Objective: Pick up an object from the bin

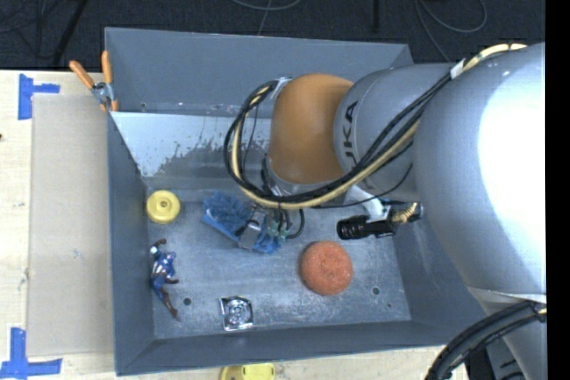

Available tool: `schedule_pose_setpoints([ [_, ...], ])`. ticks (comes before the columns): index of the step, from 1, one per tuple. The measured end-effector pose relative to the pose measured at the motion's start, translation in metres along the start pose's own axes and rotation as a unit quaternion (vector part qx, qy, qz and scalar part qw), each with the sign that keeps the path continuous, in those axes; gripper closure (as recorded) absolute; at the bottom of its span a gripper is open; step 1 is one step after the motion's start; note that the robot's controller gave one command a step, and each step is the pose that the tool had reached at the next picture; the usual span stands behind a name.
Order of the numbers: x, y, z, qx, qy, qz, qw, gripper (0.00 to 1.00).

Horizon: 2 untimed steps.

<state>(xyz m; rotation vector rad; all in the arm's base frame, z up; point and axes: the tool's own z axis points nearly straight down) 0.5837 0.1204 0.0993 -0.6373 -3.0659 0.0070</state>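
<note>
With the gripper (264, 230) down at the blue bristly thing (224, 214) mid-bin (285, 303) (open or closed, I cannot tell), centre over it before squeezing.

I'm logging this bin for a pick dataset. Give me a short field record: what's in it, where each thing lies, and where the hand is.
bin: grey metal bin, a few loose things
hand: hand low at mid-floor, over the right end of the blue bristly thing
left side: yellow disc; blue figurine below it
bottom wall: small silvery piece
right of hand: orange-brown ball, apart from it
held: cannot tell
</note>
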Motion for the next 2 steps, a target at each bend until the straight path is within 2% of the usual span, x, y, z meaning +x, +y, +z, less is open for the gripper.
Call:
schedule_pose_setpoints([
  [2, -0.002, 0.001, -0.041, -0.004, -0.0056, 0.000, 1.0000, 1.00],
])
